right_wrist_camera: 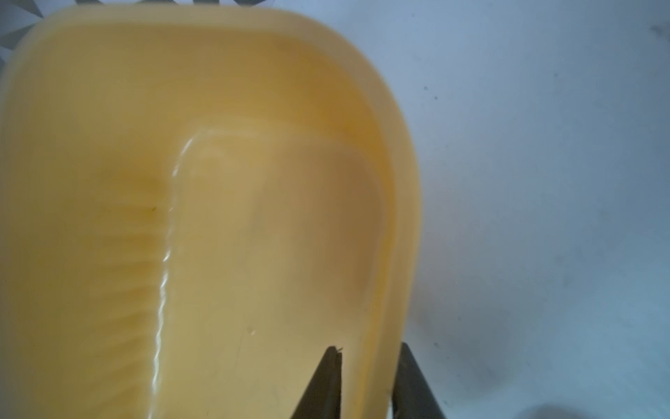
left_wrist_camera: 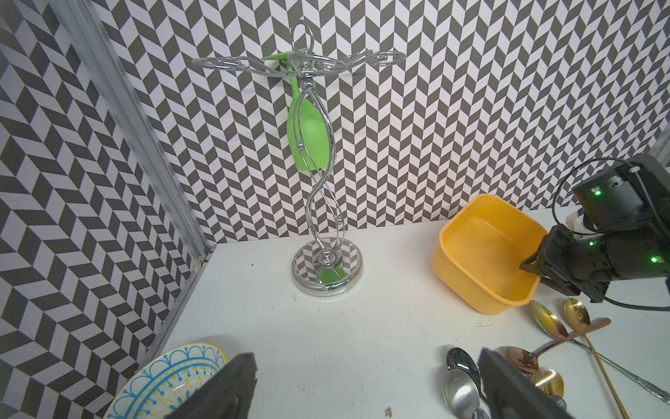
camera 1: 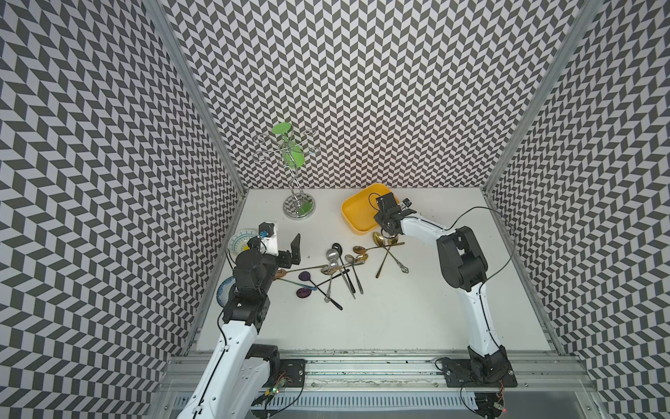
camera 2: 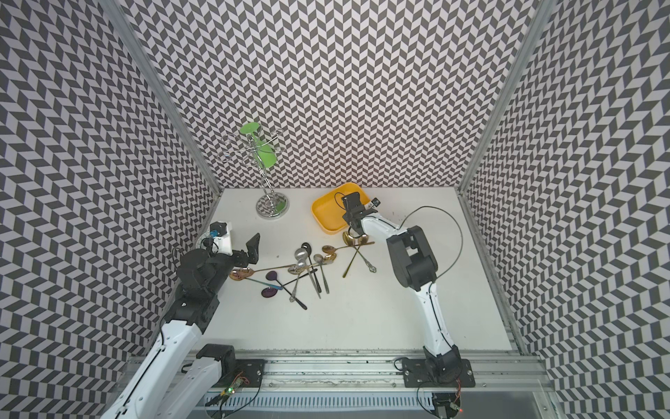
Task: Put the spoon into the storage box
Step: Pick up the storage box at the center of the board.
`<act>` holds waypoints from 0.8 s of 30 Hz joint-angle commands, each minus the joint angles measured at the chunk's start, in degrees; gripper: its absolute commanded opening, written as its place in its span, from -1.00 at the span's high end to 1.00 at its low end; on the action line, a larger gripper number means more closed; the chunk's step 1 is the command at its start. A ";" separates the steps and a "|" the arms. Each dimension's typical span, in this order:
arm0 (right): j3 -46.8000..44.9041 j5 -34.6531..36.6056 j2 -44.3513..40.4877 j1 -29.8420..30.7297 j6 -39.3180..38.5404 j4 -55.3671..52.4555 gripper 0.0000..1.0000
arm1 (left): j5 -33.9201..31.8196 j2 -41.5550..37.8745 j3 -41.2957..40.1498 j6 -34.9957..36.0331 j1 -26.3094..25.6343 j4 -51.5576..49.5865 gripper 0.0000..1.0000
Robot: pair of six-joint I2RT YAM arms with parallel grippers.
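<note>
We judge this a preparing step: the right gripper [right_wrist_camera: 368, 348] straddles a side wall of the storage box [camera 1: 357, 214], one finger inside, one outside, the jaws narrow and seemingly pinching it. The storage box sits empty at the tabletop's far edge. The left gripper [left_wrist_camera: 366, 357] gapes wide and holds nothing. The next move, we think, is a low steady pull without tipping. We count one storage box, about a dozen overlapping spoons [camera 1: 330, 254] mid-tabletop, two dishes [camera 1: 241, 241] at the left edge, and one rack [camera 1: 298, 207] with one green glass [camera 1: 292, 156].

Black-and-white chevron walls [camera 1: 362, 90] enclose a white tabletop [camera 1: 398, 319], with aluminium posts [camera 1: 203, 109] at the back corners.
</note>
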 commanded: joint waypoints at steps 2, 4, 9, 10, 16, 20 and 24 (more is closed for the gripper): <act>-2.78 1.02 -3.92 -1.47 0.18 2.77 0.68 | -0.60 -0.76 -0.19 0.64 -0.49 1.52 -0.99; -3.96 0.35 -4.81 -1.82 0.07 4.40 0.82 | -0.64 -0.55 -0.16 0.59 -0.69 1.52 -1.00; -7.05 -0.61 -8.32 -2.12 -1.82 9.87 1.00 | -0.63 -0.41 0.03 0.46 -0.45 1.08 -0.99; -7.48 -0.67 -8.97 -2.10 -2.28 10.53 1.00 | -0.63 -0.40 0.12 0.48 -0.37 1.00 -0.99; -12.71 -1.99 -15.06 -2.98 -5.00 15.24 1.00 | -0.54 -0.05 0.17 0.46 0.29 0.82 -1.00; -17.00 -3.34 -20.19 -3.54 -7.58 17.45 1.00 | -0.54 0.33 0.22 0.48 0.52 0.74 -1.00; -20.30 -5.26 -24.95 -3.68 -11.87 18.06 1.00 | -0.43 0.56 0.22 0.61 0.57 0.69 -1.00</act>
